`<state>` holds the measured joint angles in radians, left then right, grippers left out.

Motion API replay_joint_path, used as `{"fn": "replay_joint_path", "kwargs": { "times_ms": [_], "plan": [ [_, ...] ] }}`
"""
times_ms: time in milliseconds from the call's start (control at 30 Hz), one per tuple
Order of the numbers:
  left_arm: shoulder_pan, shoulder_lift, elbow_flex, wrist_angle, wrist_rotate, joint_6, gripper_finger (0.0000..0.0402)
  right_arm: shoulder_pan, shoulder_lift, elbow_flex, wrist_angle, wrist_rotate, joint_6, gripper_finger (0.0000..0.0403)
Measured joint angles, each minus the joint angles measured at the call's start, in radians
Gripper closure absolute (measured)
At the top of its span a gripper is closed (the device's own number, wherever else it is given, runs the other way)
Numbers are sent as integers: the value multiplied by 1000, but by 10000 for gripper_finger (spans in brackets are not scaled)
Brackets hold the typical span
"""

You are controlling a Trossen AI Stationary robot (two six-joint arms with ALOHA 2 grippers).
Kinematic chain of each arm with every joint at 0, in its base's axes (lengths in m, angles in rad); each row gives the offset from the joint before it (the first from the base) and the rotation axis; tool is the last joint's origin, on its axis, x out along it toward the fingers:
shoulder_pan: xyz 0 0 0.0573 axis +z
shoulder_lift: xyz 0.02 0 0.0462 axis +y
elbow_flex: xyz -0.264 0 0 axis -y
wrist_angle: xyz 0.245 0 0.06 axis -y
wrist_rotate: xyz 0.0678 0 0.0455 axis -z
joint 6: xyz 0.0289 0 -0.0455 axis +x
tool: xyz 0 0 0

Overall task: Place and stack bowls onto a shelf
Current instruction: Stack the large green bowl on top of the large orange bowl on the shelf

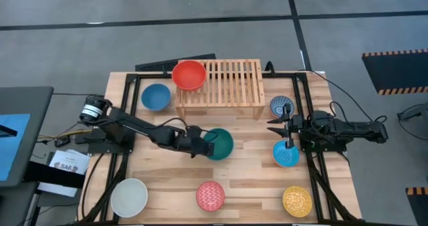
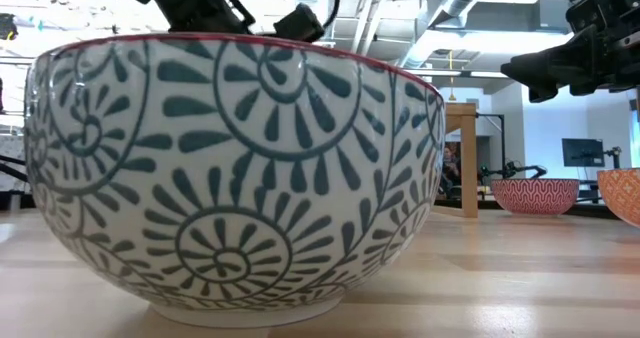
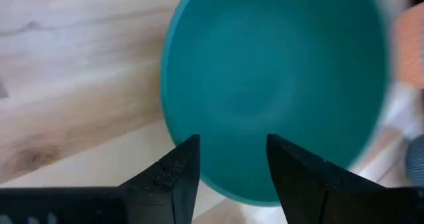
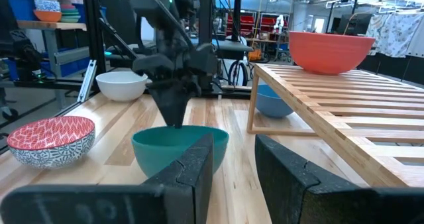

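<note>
Now the left pincer (image 1: 202, 144) sits at the near rim of the teal bowl (image 1: 219, 144), its two dark fingers (image 3: 173, 177) parted with a gap between them, and the bowl's edge runs across that gap just ahead of the tips. Whether the rim is already pinched cannot be told; nothing shows a firm grasp, so I judge the step in hand to be taking hold of this bowl. The bowl appears to rest on the table (image 1: 247, 179), directly in front of the pincer, with the shelf (image 1: 224, 85) farther on beyond it and a little to one side.

To do it well, one finger should go inside the wall and one outside, low enough that the thin rim seats deep between the pads before they close. A shallow bite on a smooth curved wall would probably let the bowl swing or slip once lifted. Lift straight up first, then carry it over the slats.

The red bowl (image 1: 188, 75) already stands on the shelf's left end, so either nest the teal one squarely into it or set it on bare slats beside it.

The right pincer (image 1: 277, 127) waits off to the side, fingers (image 4: 192, 168) apart and holding nothing, over the light blue bowl (image 1: 285, 153).
</note>
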<state>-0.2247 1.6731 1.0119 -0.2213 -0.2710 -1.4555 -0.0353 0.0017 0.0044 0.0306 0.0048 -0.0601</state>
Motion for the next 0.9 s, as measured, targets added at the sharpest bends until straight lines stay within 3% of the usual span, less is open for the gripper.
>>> {"fn": "replay_joint_path", "kwargs": {
  "times_ms": [133, 533, 767, 900],
  "plan": [
    [12, 10, 0, 1, 58, -12, 241, 0, 0, 0, 0, 0, 0, 265],
    [28, -42, 0, 40, 46, 40, 241, 0, 0, 0, 0, 0, 0, 265],
    [48, -154, 0, -131, -6, 67, 241, 0, 0, 0, 0, 0, 0, 265],
    [30, -152, 0, -177, -22, 37, 241, 0, 0, 0, 0, 0, 0, 265]
  ]
}}
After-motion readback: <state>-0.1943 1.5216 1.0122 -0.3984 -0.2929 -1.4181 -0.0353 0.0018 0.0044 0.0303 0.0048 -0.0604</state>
